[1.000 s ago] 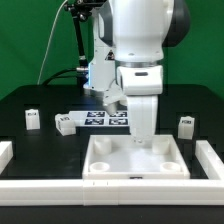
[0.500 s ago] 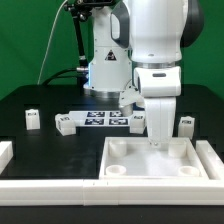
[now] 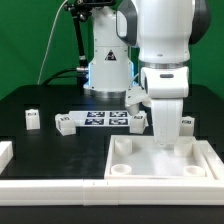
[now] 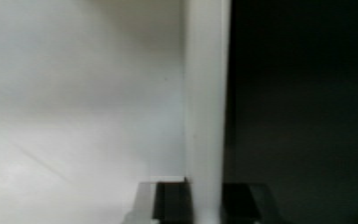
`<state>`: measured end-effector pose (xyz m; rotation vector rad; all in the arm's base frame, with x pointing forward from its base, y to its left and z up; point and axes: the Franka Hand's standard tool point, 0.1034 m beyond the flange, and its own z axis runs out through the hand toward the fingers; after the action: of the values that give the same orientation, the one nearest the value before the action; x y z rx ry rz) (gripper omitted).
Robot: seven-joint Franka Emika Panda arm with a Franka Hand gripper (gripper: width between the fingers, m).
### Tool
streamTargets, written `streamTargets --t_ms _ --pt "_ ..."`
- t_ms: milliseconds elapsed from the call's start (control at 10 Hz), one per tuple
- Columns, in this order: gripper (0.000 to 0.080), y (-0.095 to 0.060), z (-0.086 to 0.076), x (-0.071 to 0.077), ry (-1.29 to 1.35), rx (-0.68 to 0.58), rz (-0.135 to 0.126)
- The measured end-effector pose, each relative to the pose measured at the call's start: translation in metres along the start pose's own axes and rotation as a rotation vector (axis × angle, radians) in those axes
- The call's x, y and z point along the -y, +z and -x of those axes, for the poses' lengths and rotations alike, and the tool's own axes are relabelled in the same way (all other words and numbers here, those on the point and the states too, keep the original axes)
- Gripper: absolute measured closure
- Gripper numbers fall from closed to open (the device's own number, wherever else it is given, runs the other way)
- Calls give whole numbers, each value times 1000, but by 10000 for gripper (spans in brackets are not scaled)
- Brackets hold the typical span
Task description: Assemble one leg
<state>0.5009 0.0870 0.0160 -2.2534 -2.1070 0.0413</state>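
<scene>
My gripper (image 3: pixel 168 141) points straight down and is shut on the far wall of the wide shallow white tray (image 3: pixel 150 178), which lies flat at the front right. In the wrist view the tray's thin wall (image 4: pixel 208 90) runs between the two dark fingers (image 4: pixel 169 202), with the tray floor (image 4: pixel 78 110) on one side and black table on the other. Small white tagged legs stand on the table: one at the far left (image 3: pixel 32 119), one beside the marker board (image 3: pixel 66 124), one behind my gripper (image 3: pixel 138 121), and one at the exterior view's right (image 3: pixel 185 123).
The marker board (image 3: pixel 100 119) lies flat at the middle back. White rails border the table at the front (image 3: pixel 55 187), at the exterior view's left (image 3: pixel 5 152) and its right (image 3: pixel 217 160). The robot base (image 3: pixel 105 70) stands behind.
My gripper and the tray have moved together toward the exterior view's right; the tray now lies close to the right rail. The legs have not moved.
</scene>
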Motion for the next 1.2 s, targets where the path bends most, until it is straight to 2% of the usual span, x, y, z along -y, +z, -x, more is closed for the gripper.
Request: streamTargets --t_ms 300,400,500,700,800,1200 --pt "731 0 1 0 2 -1 4" --pt "547 0 1 0 2 -1 4" --pt "547 0 1 0 2 -1 4" --pt "201 0 1 0 2 -1 4" --pt "165 0 1 0 3 -1 4" --pt "151 -1 1 1 17 -1 6"
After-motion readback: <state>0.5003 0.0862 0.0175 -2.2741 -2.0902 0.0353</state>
